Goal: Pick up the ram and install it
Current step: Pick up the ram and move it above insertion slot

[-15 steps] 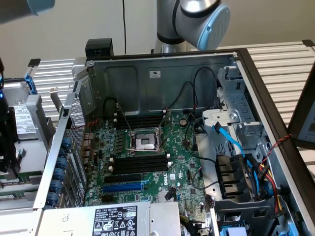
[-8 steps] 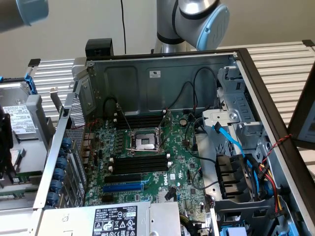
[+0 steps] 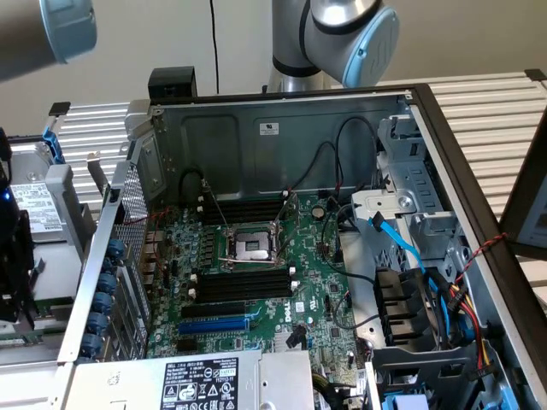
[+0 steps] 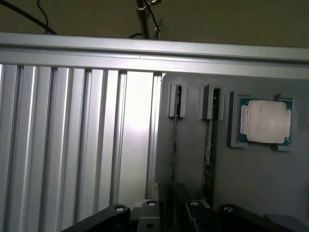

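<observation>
The gripper (image 4: 171, 215) is nearly closed and holds nothing; it hangs over the slatted table (image 4: 72, 145) at the near edge of a grey holder (image 4: 270, 183). The ram (image 4: 208, 145) stands on edge in one groove of that holder, and a second stick (image 4: 174, 145) stands in the neighbouring groove. A processor (image 4: 266, 122) sits in its own recess just beside them. The ram is not yet gripped. Which stick the gripper is lined up on cannot be told. The main hazard is probably misalignment: the two sticks are close together, so an off-centre approach could strike a board edge, catch both sticks, or foul the holder's end posts. A grip placed away from the middle of so long and thin a board would likely let it tilt or bind in the groove. In the exterior view, the open computer case (image 3: 282, 137) shows black memory slots (image 3: 244, 286) with white end clips beside the processor socket (image 3: 252, 248). A tilted or reversed ram would probably jam there, and loose cables (image 3: 329, 171) nearby could snag.
</observation>
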Robot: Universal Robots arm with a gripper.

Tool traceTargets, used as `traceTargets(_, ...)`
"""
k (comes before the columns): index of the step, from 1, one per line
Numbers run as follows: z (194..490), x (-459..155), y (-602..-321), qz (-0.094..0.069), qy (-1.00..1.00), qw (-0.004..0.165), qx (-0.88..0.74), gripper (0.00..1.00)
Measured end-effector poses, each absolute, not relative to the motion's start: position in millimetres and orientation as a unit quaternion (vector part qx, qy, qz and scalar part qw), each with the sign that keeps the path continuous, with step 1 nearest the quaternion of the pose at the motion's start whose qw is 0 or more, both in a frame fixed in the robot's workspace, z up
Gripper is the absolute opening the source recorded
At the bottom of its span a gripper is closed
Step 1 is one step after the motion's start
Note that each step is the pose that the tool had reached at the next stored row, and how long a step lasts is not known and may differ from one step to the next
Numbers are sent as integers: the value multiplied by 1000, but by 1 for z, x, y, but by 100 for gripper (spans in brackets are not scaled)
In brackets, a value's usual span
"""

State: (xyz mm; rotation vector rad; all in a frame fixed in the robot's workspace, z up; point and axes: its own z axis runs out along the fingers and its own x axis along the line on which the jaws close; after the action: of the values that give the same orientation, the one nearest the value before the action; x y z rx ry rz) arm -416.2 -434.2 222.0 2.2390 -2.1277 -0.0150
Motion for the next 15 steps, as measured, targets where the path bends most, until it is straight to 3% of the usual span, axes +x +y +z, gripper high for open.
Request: traceTargets(15,204,-422,-431,-5,-687,26,726,25)
